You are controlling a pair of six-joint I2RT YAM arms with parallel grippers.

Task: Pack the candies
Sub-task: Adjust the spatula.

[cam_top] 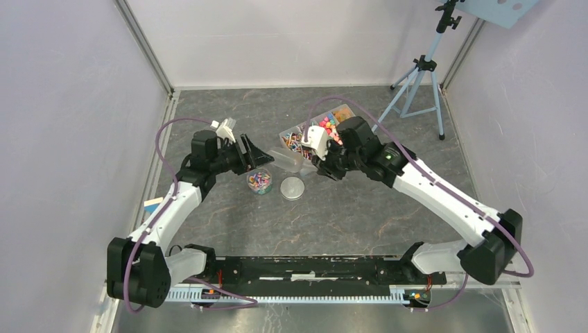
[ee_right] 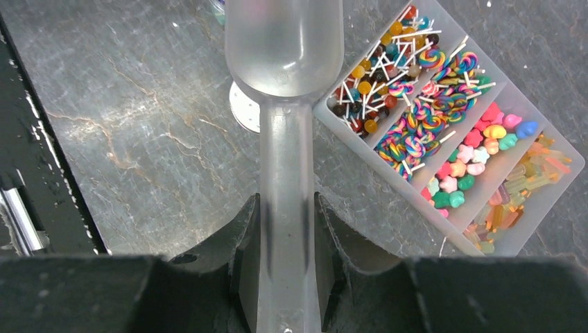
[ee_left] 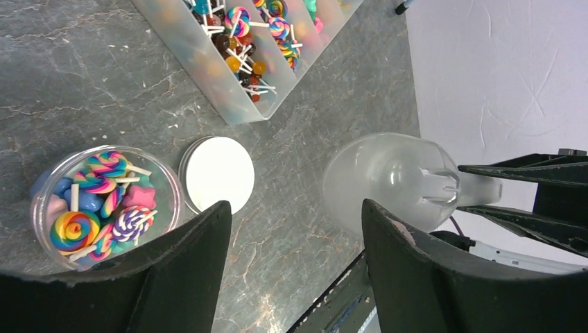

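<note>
Closest in, the right hand (ee_right: 286,206) is squeezing tight on the handle of a translucent scoop (ee_right: 284,48), which looks empty, beside the divided tray (ee_right: 516,244) of candies (ee_right: 423,125) toward the table's far edge. Mid-table, the left hand (ee_left: 295,208) is hovering with fingers spread wide, gripping nothing, near the part-filled round tub (ee_left: 104,148) and its lid (ee_left: 220,173). Scooping seems to be in hand, and the next move likely has the left hand taking hold of the scoop's bowl.

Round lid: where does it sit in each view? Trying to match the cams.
Top external: lid mid-table, just right of the jar.
Left wrist: left of centre, right beside the jar.
Right wrist: only a sliver shows, upper middle, mostly hidden behind the scoop.
Shared landmark: the clear scoop, seen in all three views.
</note>
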